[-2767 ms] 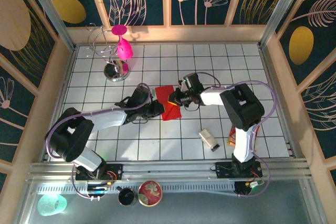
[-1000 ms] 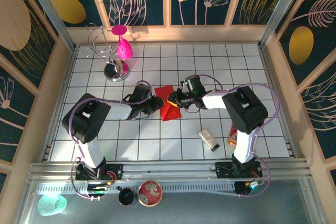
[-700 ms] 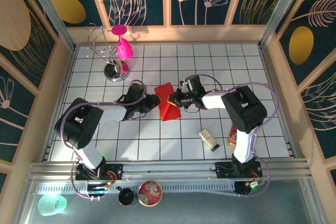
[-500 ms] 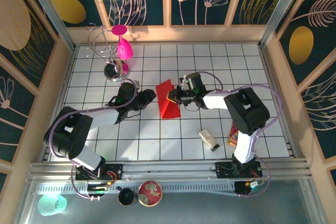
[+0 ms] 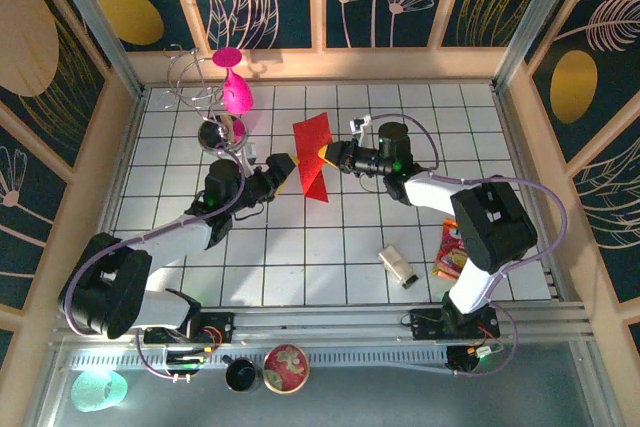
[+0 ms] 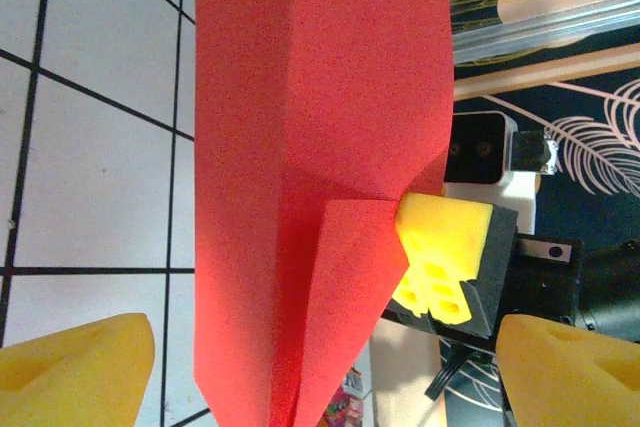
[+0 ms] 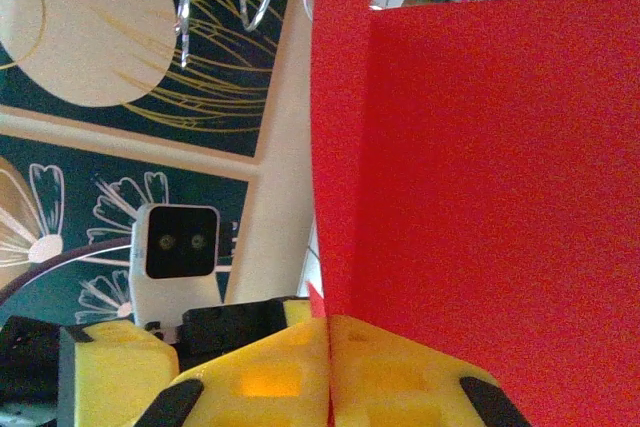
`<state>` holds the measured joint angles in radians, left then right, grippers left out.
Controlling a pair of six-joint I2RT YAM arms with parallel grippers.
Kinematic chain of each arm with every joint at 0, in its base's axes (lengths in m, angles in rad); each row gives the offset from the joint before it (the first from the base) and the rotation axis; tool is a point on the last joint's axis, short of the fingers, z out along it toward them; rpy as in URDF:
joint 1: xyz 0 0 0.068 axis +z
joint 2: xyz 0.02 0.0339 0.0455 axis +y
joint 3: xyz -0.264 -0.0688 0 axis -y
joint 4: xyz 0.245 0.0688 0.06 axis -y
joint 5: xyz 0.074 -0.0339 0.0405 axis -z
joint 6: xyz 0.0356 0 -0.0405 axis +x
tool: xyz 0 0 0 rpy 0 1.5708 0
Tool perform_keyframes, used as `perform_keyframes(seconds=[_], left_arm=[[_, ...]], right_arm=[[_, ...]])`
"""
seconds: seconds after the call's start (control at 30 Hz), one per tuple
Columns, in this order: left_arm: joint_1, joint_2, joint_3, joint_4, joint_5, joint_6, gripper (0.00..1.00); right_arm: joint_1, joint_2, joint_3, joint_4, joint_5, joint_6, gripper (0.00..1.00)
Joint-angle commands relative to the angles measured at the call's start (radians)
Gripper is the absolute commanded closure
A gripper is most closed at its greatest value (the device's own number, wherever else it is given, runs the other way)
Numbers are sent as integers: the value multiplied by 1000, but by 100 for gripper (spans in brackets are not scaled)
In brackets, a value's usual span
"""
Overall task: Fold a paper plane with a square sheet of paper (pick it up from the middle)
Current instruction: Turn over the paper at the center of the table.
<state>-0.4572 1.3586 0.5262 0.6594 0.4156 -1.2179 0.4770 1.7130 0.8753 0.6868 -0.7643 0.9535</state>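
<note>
Folding is midway: the red paper [image 5: 312,155], already creased into a long shape with one flap turned over, hangs clear of the desk [image 5: 300,247]. It is pinched at its edge by the clenched right jaws, whose yellow pads [image 7: 390,367] meet on it. The left jaws stand released, spread wide just beside the paper and not touching it. Next, I judge, the left jaws should close around the lower fold and press its crease while the right jaws hold steady. Which fold comes next is hard to tell from here.

Matte paper plane [image 5: 312,152]; shiny chrome metal stand [image 5: 218,135].
</note>
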Motion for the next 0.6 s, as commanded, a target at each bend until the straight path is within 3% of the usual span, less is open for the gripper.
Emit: perform_keyframes(seconds=[0.0,0.37,0.57], left_arm=[[2,22,-8,88,41,-17,11],[0,135,-15,360,160,-108,12],[0,162,-20,428,192,-134,14]], right_arm=[[-4,-25,-8,86,-53,41,92],[-4,-14,-16,134,-89,84,91],[-5,5,-29,213,-110,144,91]])
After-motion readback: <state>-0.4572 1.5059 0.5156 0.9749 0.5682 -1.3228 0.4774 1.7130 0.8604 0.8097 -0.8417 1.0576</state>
